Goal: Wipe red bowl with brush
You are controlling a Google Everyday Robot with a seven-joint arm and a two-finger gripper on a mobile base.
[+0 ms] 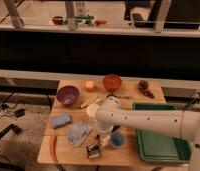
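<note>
Gripper (96, 142): I see it low near the counter's (70, 156) front edge, at the brush (93, 151); grip state, I cannot tell. Red bowl (112, 81): back edge.

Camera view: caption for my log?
Gripper low at the front of the table, between blue cloth and blue cup; red bowl at the back.

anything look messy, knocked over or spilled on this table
Nothing looks spilled or tipped. The red bowl and purple bowl sit upright. Only the grey-blue cloth lies crumpled, left of the end effector, which is low near the front edge of the table.
</note>
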